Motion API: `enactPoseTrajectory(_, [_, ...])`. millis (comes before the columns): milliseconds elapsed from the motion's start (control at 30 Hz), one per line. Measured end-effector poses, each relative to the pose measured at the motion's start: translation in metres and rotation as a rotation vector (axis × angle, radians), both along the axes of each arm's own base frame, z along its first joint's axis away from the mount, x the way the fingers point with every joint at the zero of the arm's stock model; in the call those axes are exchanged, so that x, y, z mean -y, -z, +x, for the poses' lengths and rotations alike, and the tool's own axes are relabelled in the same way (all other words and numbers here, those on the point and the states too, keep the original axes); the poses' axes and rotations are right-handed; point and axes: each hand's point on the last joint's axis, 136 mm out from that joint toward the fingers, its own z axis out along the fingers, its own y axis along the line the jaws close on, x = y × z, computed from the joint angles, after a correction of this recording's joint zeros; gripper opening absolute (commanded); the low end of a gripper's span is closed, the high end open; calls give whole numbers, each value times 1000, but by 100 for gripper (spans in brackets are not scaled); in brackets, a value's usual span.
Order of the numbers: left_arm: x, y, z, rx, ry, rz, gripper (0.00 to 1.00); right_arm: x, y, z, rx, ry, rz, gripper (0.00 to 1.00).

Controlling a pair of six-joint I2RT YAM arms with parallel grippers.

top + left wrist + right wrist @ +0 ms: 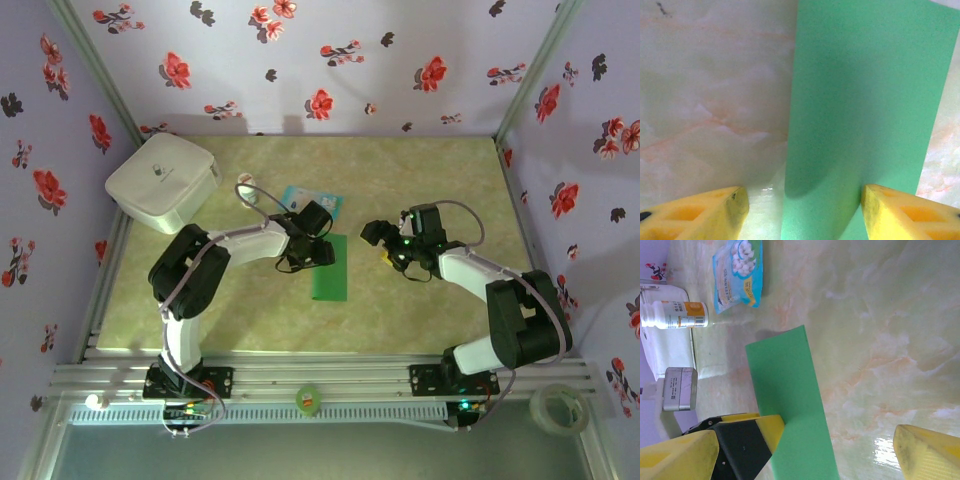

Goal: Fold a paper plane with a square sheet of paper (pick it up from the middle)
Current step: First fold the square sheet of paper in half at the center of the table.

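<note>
A narrow rectangle of thin bright green paper [330, 272] lies flat mid-table. The left gripper [318, 253] holds its yellow fingers [715, 210] apart astride one long edge, gripping nothing. Just right, the right gripper [378, 245] gapes wide, empty.

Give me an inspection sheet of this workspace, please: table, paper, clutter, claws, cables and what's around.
Surface: pale marbled table, glossy, nothing spilled seen.
Job's things: green paper lies flat as a narrow rectangle near the middle; not yet a plane.
Clutter: blue-and-white packet, white bottle and white box at the far left; tape roll on the near frame.
Grippers: left gripper open, above one long edge of the paper; right gripper open, just right of the paper.
Cables: grey cable loops off each arm, clear of the paper.
Surroundings: purple flowered walls on three sides.
</note>
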Motion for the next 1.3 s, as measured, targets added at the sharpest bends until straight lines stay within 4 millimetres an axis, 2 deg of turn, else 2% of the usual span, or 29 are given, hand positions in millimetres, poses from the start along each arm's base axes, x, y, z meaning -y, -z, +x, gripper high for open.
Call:
enactPoseTrajectory(633, [0,1,1,4,2,31,65,0,1,0,-3,0,-1,91])
enactPoseTrajectory(1000, [0,2,0,2,2,34,64,-6,7,-6,-18,-30,-14,64])
enactPoseTrajectory(1167, [-1,2,1,3,-9,38,60,-9,19,-13,-61,-47,-31,64])
enactPoseTrajectory(1300, [-2,2,1,3,-15,41,58,-10,20,-15,-65,-52,-33,65])
